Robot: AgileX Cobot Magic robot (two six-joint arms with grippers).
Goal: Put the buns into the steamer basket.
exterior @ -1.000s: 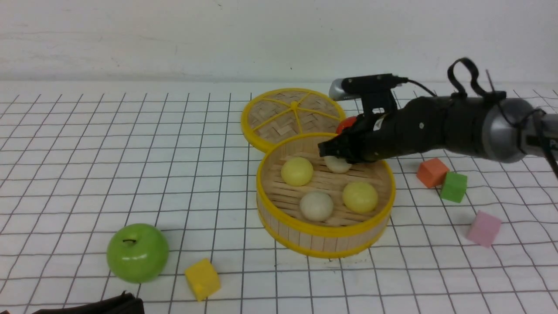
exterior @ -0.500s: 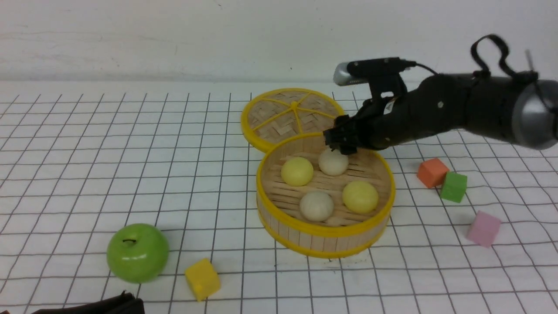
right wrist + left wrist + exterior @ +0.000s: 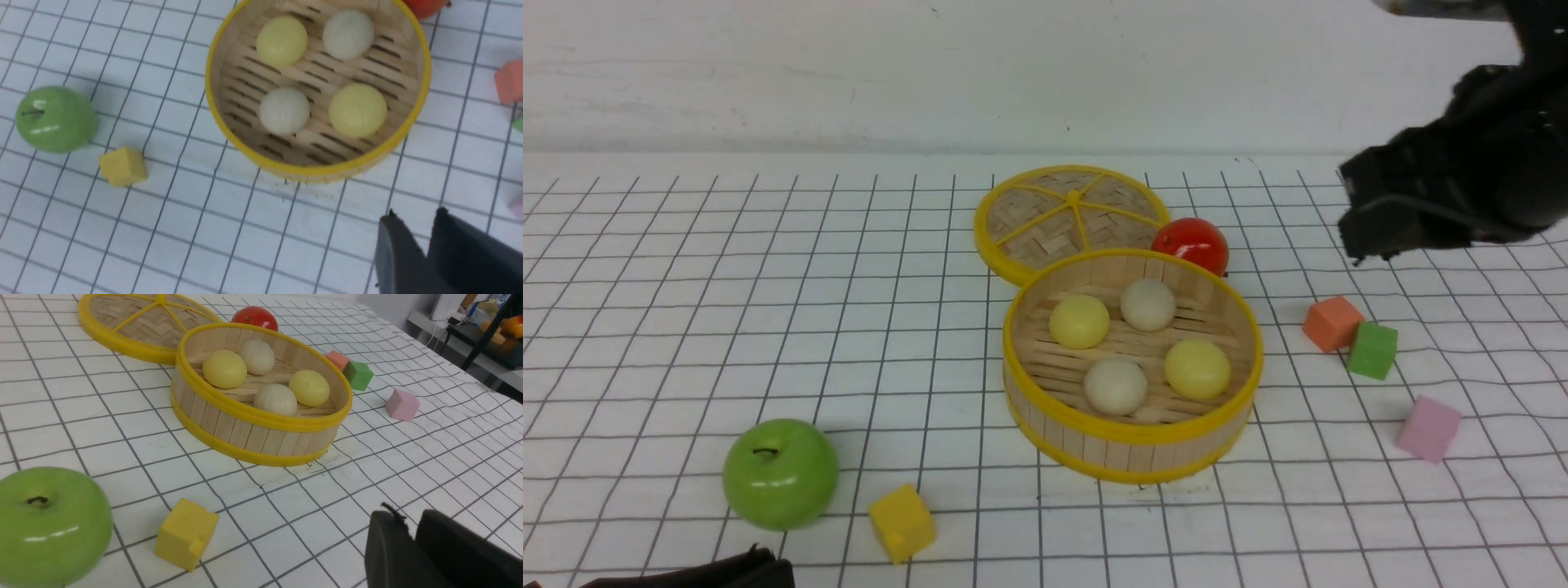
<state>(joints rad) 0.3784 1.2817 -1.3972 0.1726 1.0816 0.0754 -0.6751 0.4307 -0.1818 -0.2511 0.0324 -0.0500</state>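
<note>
Inside the round, yellow-rimmed bamboo steamer basket (image 3: 1134, 449): smooth pale-yellow domed buns (image 3: 1080, 321) at 10 and 4 o'clock, smooth off-white domed buns (image 3: 1116, 386) at 12 and 7. Left gripper (image 3: 412, 522) and right gripper (image 3: 417, 224): narrow, holding nothing.
</note>
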